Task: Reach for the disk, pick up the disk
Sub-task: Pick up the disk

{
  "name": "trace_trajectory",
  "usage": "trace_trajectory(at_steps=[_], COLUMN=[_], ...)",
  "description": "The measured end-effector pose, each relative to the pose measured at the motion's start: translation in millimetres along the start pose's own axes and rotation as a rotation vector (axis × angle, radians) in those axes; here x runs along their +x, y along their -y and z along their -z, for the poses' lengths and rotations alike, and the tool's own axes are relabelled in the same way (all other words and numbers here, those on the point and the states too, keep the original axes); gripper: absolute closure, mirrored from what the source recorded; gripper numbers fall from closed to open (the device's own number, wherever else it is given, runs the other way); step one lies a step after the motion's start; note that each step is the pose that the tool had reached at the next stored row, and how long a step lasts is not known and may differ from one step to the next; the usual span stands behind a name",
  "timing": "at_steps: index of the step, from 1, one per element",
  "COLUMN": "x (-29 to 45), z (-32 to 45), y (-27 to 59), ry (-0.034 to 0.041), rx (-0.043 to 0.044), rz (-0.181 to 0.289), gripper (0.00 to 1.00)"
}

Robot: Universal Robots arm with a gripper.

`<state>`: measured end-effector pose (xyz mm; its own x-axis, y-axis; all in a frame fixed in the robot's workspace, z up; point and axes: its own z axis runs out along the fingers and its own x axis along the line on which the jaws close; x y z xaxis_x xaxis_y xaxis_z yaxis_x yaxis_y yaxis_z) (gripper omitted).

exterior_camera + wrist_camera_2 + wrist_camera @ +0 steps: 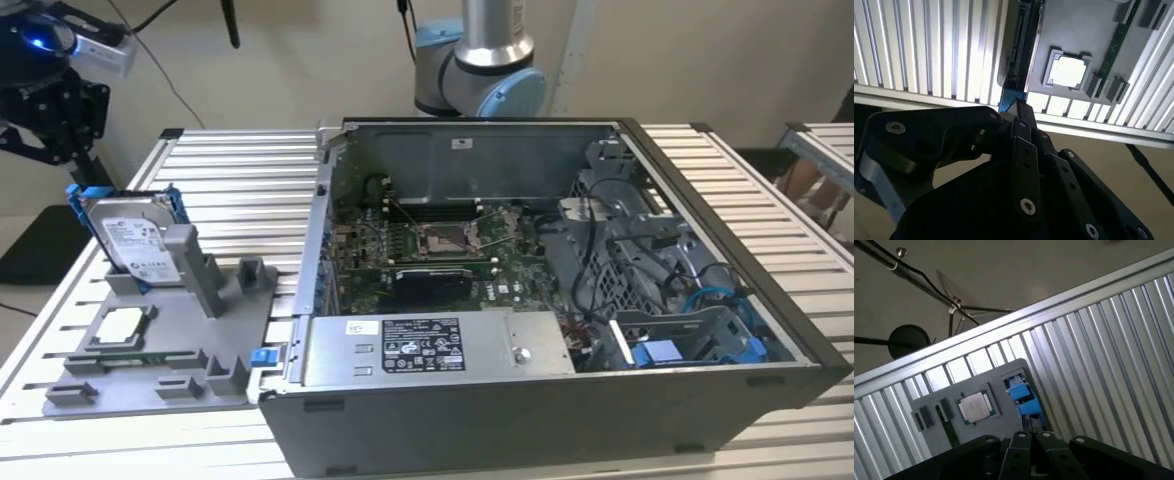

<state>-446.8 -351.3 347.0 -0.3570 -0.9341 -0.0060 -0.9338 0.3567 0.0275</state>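
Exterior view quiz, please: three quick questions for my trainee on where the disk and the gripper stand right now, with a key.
1. True or false: the disk lies flat inside the computer case.
2. What sits in the square recess of the grey fixture, beside the disk? A) a chip B) a fan C) a screwdriver
3. Does the gripper hold the disk?

Key:
1. False: it stands upright in the grey fixture, outside the computer case.
2. A.
3. Yes: the disk sits in the grey fixture, held by the gripper.
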Motion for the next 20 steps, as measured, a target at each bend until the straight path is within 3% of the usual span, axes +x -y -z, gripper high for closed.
trace_trajectory(at_steps=[11,17,20], x=[0.0,0.0,0.1], z=[-1.0,-1.6,-1.8], y=[0.0,-0.1,-0.4], ry=[-0.0028,-0.0039,-0.004], rx=[0.0061,0.0081,0.0084], rz=[0.199,0.276,0.289], gripper=[1.0,1.0,1.0])
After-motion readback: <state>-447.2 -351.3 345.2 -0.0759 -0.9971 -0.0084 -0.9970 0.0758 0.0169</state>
